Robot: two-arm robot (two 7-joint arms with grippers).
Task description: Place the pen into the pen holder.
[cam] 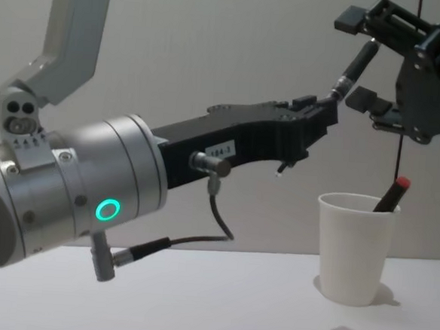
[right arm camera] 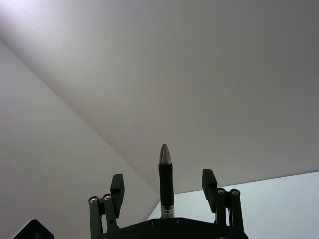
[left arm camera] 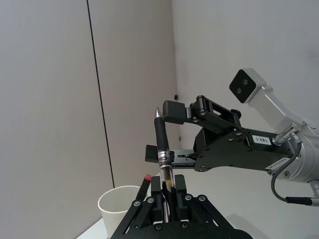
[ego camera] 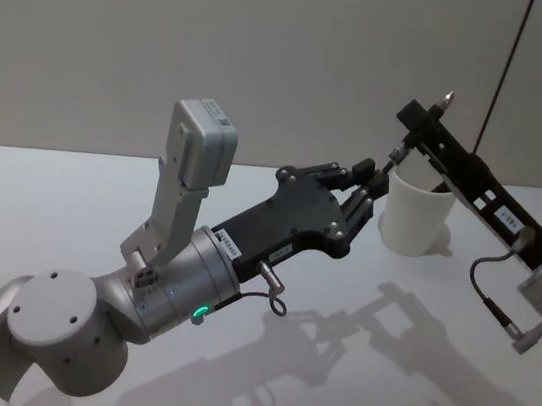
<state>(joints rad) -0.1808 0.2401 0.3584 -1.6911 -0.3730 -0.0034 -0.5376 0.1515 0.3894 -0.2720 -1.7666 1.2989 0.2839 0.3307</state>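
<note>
My left claw (left arm camera: 168, 195) pinches the slim black pen (left arm camera: 163, 149) by its lower end above the white paper cup (cam: 354, 248), my spread right claw (right arm camera: 165, 188) straddling its tip, apparently for handover.

It looks like a bare robot test room or lab: a plain white table (ego camera: 70, 195) stands against blank grey wall panels (ego camera: 272, 52), unfurnished.
</note>
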